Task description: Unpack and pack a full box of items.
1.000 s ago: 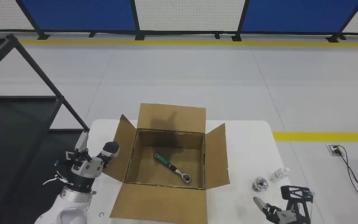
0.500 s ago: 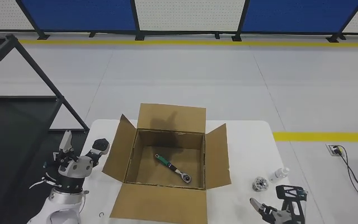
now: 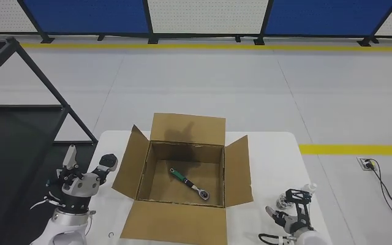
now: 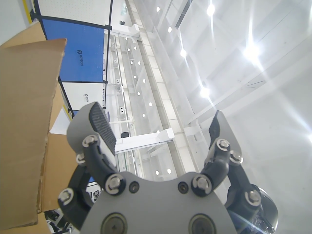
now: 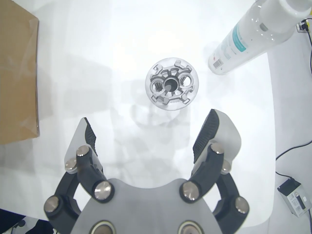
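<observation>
Box [image 3: 187, 130] stands open with all four flaps out, and it has not moved. The left gripper [image 3: 89, 164] was close to the left flap of the box a second ago. Now it has pulled back, away from the box. Its two fingers are wide apart, point up at the roof and hold nothing. The right gripper [image 5: 148, 122] was farther from the box, off to its right. Now it has come closer to the box and hangs right above the round metal part [image 5: 171, 86]. Its fingers are wide apart too, with nothing in them. I think it is getting ready to pick that part up, maybe to put it in the box.

A wrench [image 3: 188, 183] with a green handle lies flat on the bottom of the box, so the box is not empty. A see-through bottle [image 5: 243, 40] with a white cap stands right of the box, just beside the metal part and not touching it.

The white table [image 3: 269, 153] under the box is smooth and shiny. Behind the box is a pale floor [image 3: 202, 79], then a yellow line [image 3: 184, 45], then blue and white walls [image 3: 86, 15]. A black frame [image 3: 37, 76] stands left of the box
</observation>
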Motion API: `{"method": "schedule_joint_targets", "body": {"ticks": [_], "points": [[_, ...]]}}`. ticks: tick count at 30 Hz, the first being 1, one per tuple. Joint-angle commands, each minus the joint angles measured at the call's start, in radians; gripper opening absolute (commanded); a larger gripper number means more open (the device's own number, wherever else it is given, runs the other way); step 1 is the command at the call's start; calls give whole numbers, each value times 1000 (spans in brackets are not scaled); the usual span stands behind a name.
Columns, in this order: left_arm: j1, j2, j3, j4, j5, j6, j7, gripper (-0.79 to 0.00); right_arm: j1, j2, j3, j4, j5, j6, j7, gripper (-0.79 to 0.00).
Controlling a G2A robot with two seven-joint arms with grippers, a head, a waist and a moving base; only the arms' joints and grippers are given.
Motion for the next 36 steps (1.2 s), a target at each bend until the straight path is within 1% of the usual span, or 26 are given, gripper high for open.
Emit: {"method": "schedule_joint_targets", "body": {"ticks": [1, 2, 3, 4, 6, 7, 8, 9, 10, 15, 18, 22, 29, 32, 36], "points": [[-1, 0, 0, 0, 2, 1, -1, 0, 10, -1, -7, 19, -2, 9, -13, 0], [-1, 0, 1, 0, 3, 1, -1, 0, 18, -1, -7, 29, -1, 13, -21, -37], [-1, 0, 1, 0, 4, 1, -2, 0, 24, -1, -10, 39, -1, 16, -29, -397], [-1, 0, 2, 0, 5, 1, -2, 0, 30, -2, -14, 49, 0, 15, -32, -483], [0, 0, 2, 0, 8, 0, -1, 0, 42, -2, -19, 63, 1, 14, -36, -591], [1, 0, 2, 1, 10, -2, 0, 0, 48, -2, -20, 69, -1, 15, -39, -693], [2, 0, 2, 1, 10, -3, 2, 0, 53, -1, -21, 74, -2, 15, -41, -745], [4, 0, 2, 1, 11, -5, 2, 0, 57, -1, -21, 79, -2, 15, -41, -770], [5, 0, 1, 1, 11, -6, 2, 0, 62, -1, -21, 83, -2, 15, -41, -785], [9, 0, -2, -1, 8, -8, 5, 0, 79, 1, -12, 99, -1, 13, -33, -785], [11, 0, -4, -2, 8, -11, 7, 0, 68, 2, -1, 74, 17, 2, -49, -785], [13, 0, -4, -2, 9, -10, 7, 0, 24, 5, 18, -13, 44, -31, -81, -785], [14, 0, -5, -2, 9, -10, 4, 0, -54, 12, 51, -215, 67, -114, -111, -785], [17, 1, -10, -4, 3, -14, 3, 0, -58, 16, 49, -267, 14, -116, -69, -785], [24, 0, -21, -4, -10, -22, 6, 0, -3, 18, 19, -236, -6, -114, -6, -785]]}}
